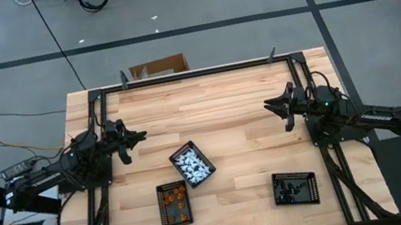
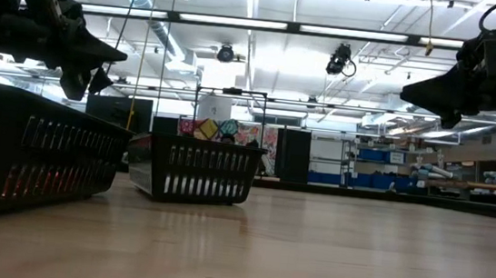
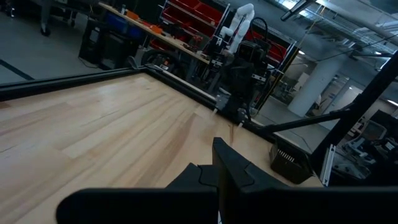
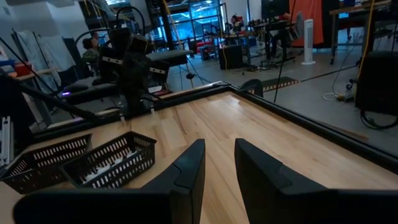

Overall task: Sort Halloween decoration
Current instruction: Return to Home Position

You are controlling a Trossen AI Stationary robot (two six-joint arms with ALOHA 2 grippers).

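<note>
Halloween decoration (image 1: 193, 164) — sorted in 3 trays (image 1: 181, 173)
Left gripper (image 1: 140, 135) fingers together (empty); right gripper (image 1: 269, 105) narrowly parted, empty.

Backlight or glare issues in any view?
Low view: the ceiling strip lights sit behind the left gripper and right gripper, leaving both as dark silhouettes; the table carries a pale sheen. High view: even light, no glare.

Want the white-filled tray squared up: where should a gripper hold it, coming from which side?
I'd pinch the tray's long wall at its rim, coming straight down. It is open-topped with thin upright walls, and sits turned diagonally, so turn the wrist to match that wall.
</note>
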